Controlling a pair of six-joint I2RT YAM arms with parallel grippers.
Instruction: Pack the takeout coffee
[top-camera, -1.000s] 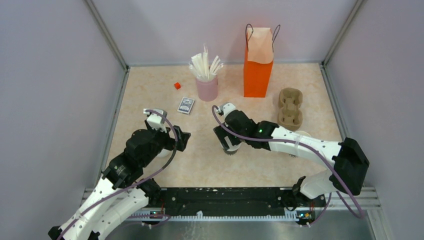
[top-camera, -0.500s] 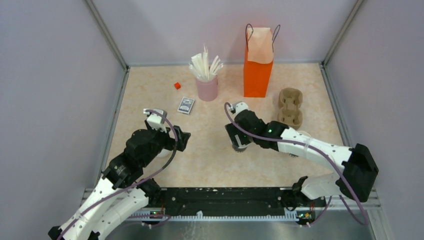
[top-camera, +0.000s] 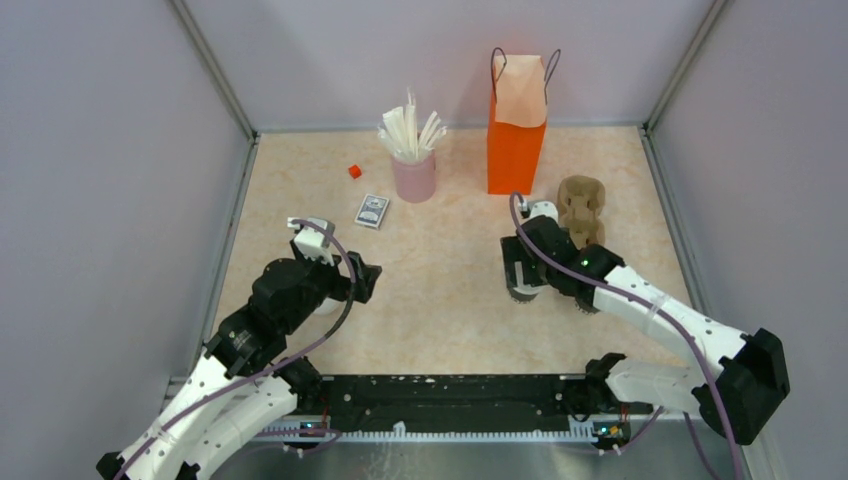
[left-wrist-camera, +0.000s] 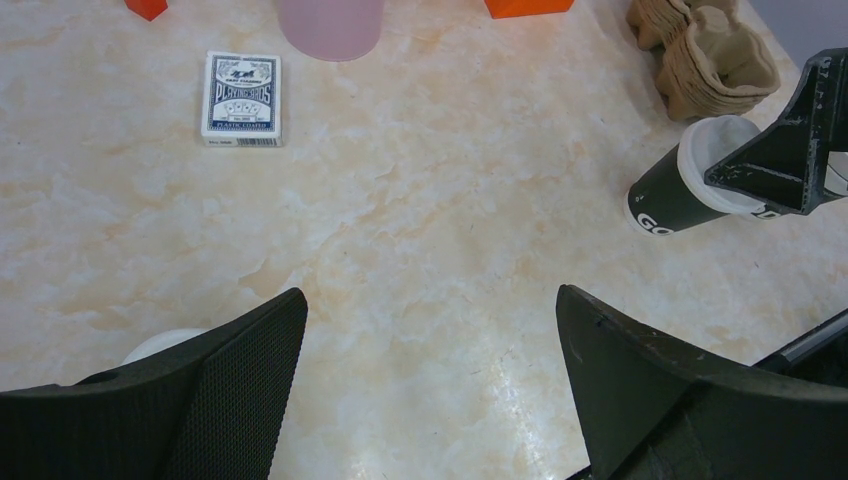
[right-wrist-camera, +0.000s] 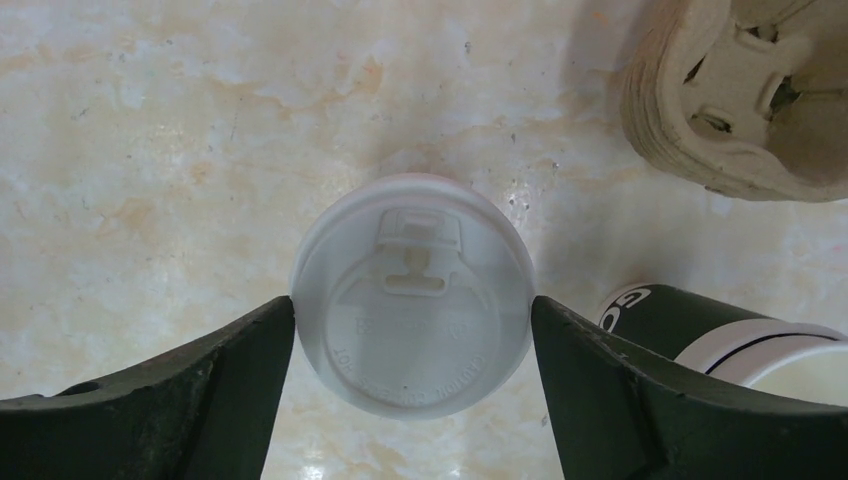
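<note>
Right arm is carrying the takeout coffee (right-wrist-camera: 412, 300) rightward from the middle of the tabletop (top-camera: 440, 310). It is now sitting near the cardboard carriers (right-wrist-camera: 740, 100), still short of the orange bag (top-camera: 516, 150). Right hand (right-wrist-camera: 412, 312) is clamping the cup, fingers (right-wrist-camera: 200, 380) touching the lid rim on both sides; can't tell if it's lifted or sliding. Left hand (left-wrist-camera: 430, 330) is hanging spread wide, holding nothing. Risks: the grip is sitting at lid level, so the lid could pop off or the cup could slip. Lidless cup (right-wrist-camera: 690, 325) is standing just beside the right finger, easy to knock. Clipping the tall bag's rim could tip it.
</note>
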